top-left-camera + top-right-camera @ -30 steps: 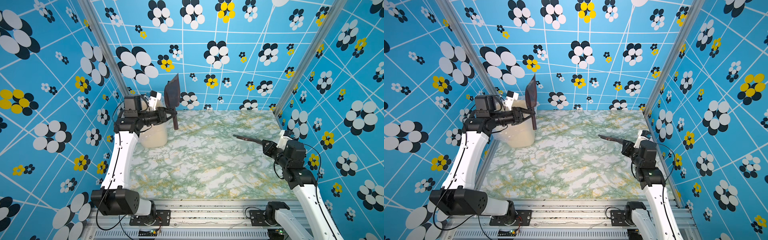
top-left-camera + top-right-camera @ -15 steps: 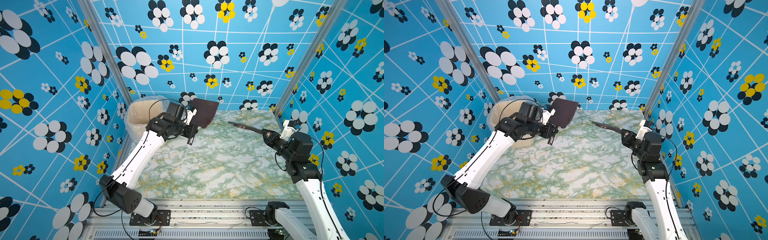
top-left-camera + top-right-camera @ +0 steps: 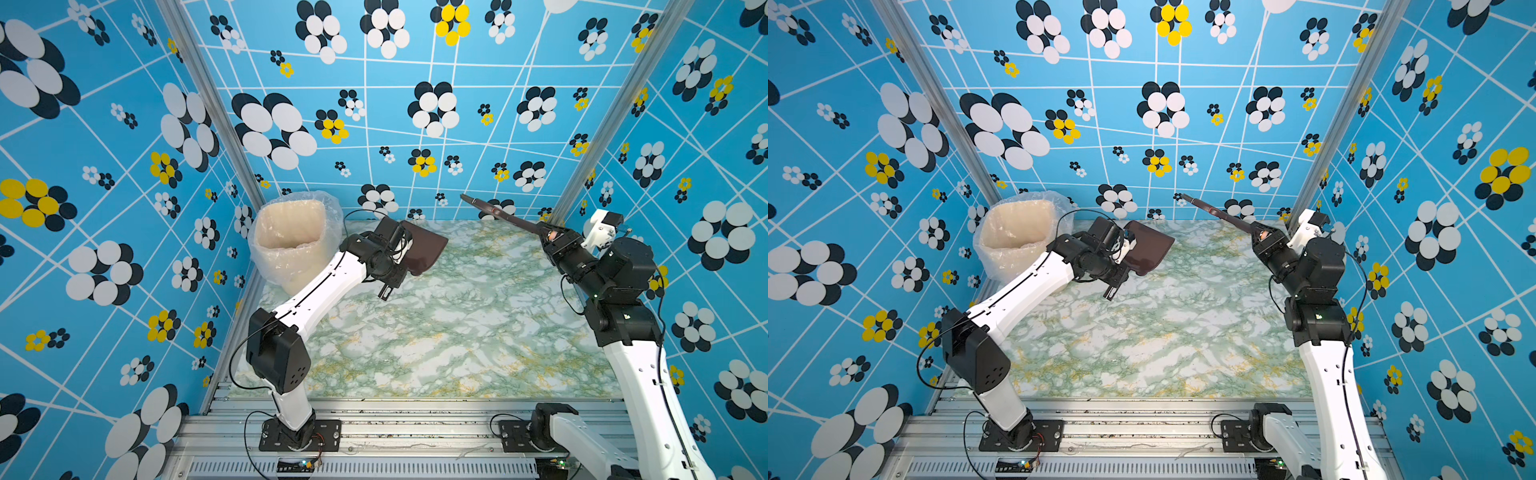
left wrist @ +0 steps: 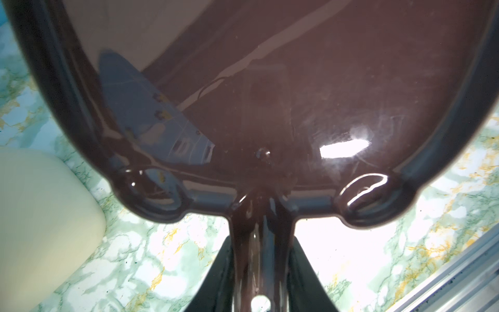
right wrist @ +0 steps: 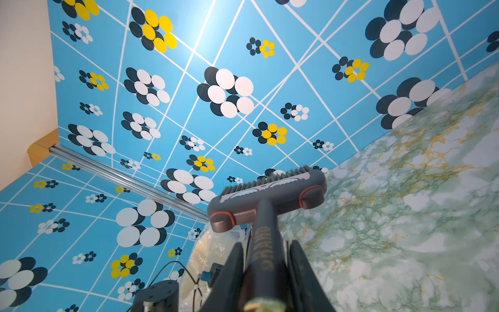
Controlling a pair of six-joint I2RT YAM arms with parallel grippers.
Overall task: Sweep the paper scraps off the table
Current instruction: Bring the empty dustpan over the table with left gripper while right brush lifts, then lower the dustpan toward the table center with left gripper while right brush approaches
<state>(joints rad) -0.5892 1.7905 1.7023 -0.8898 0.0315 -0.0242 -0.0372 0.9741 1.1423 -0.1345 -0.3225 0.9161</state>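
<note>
Since no paper scraps show anywhere on the marbled surface (image 3: 457,332) in both top views and both wrist views, the sweeping itself looks done, and the two tools are being carried, not worked. The left arm's fingers (image 4: 213,283) are closed on the narrow handle of the brown dustpan (image 4: 270,81), one finger on each side, so the pan sticks straight out ahead of the wrist. In both top views the pan hangs over the far left part of the surface, just right of the cream bin (image 3: 291,220) with its clear liner, which stands in the far left corner. The glossy inside of the pan shows only reflections and no scrap. That would fit a pan already tipped out, but this is a judgement. The liner veils the bin's depths too much to tell whether the scraps lie in there. Gripping the pan by its handle leaves the wide mouth free for tipping or for setting down flat.

On the right side, the right arm's fingers (image 5: 226,283) are clamped on the handle of the brush (image 5: 270,197). It slants up and away toward the far wall, with its bristles in the air and well clear of the surface. It is probably held high so that it drags nothing and is out of the left arm's way. What seems left is to put both tools down, taking care that the pan does not knock the bin
</note>
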